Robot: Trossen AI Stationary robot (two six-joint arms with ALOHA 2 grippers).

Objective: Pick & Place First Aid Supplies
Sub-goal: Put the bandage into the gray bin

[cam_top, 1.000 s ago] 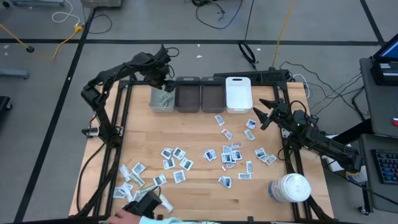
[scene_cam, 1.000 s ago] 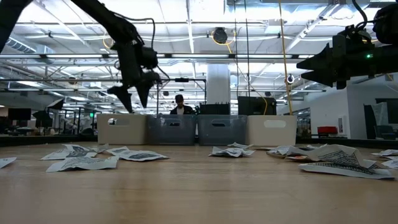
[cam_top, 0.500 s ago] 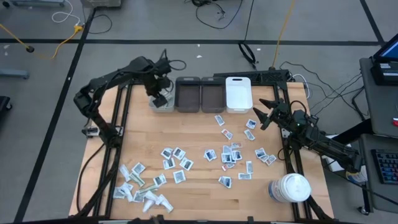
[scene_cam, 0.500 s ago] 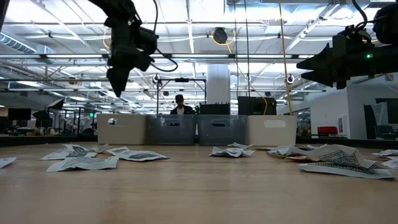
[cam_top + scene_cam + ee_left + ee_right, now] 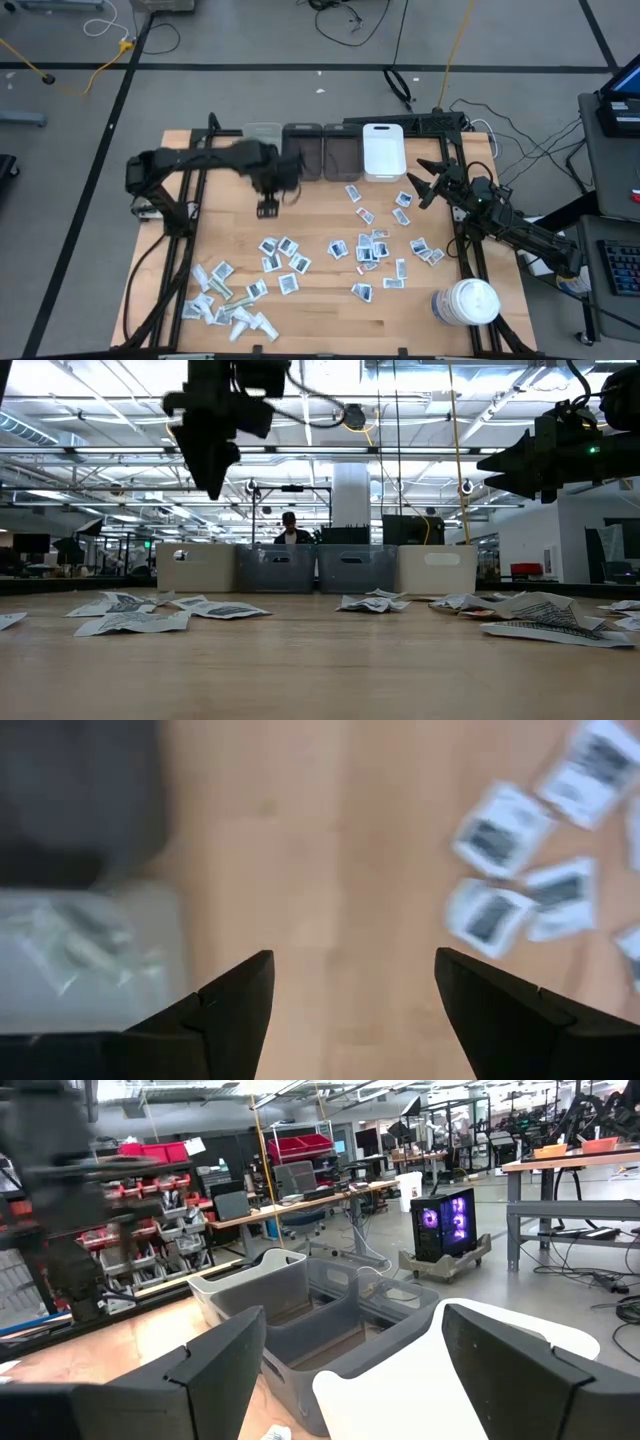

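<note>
Your left gripper [image 5: 267, 208] hangs spread and empty above the counter [image 5: 320, 310], just in front of the bins [image 5: 322, 155]; your right gripper [image 5: 422, 183] waits beside them, spread and empty.

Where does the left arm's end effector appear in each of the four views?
High view: left end effector, open, over bare wood before the bins.
Low view: upper left, hanging high.
Left wrist view: its own dark fingers at the bottom.
Right wrist view: cannot tell.
Shared landmark: the pale grey rectangular bin.
</note>
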